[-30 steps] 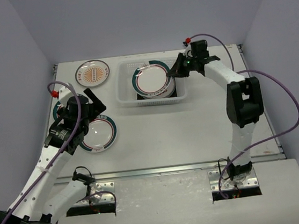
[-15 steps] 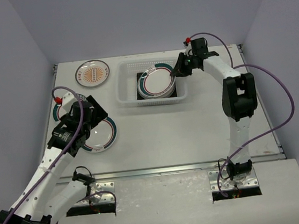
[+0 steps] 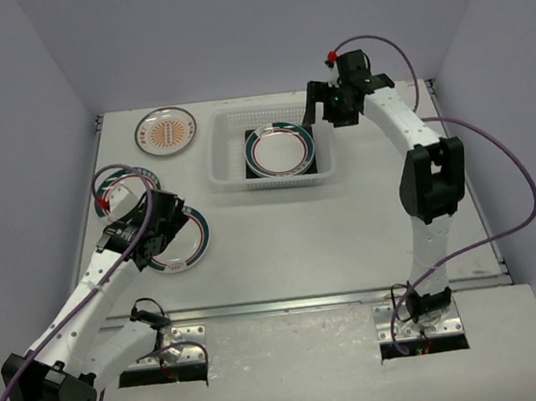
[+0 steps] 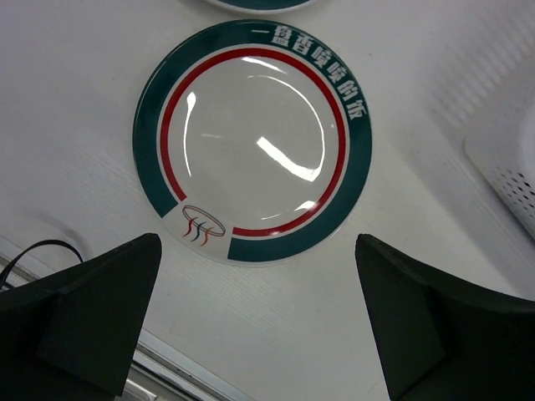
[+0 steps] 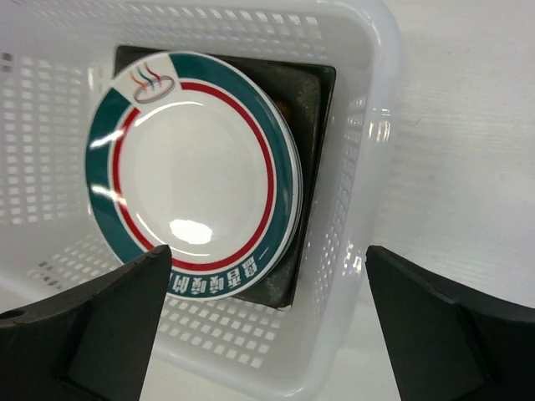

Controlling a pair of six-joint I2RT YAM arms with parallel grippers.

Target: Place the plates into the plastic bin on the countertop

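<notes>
**Overhead view.** The plastic bin (image 3: 217, 158) stood on the table (image 3: 349, 230) at its far centre. A teal-and-red plate (image 3: 280, 149) lay flat inside the bin, resting on a dark square plate (image 3: 247, 138). The right jaws hung wide open and empty above the bin's far right corner. The left jaws, equally wide and empty, hovered over a second teal-rimmed plate (image 3: 191, 243) on the table's near left. An orange-patterned plate (image 3: 166, 132) lay left of the bin. A third teal-rimmed plate (image 3: 110, 187) was partly hidden behind the left arm (image 3: 86, 299).

**Left wrist view.** Both fingers (image 4: 84, 317) stood far apart below the second teal-rimmed plate, touching nothing.

**Right wrist view.** The fingers (image 5: 451, 326) were spread wide above the bin, clear of its wall. Another round plate possibly lay under the teal-and-red plate, but the edge was too thin to confirm.
</notes>
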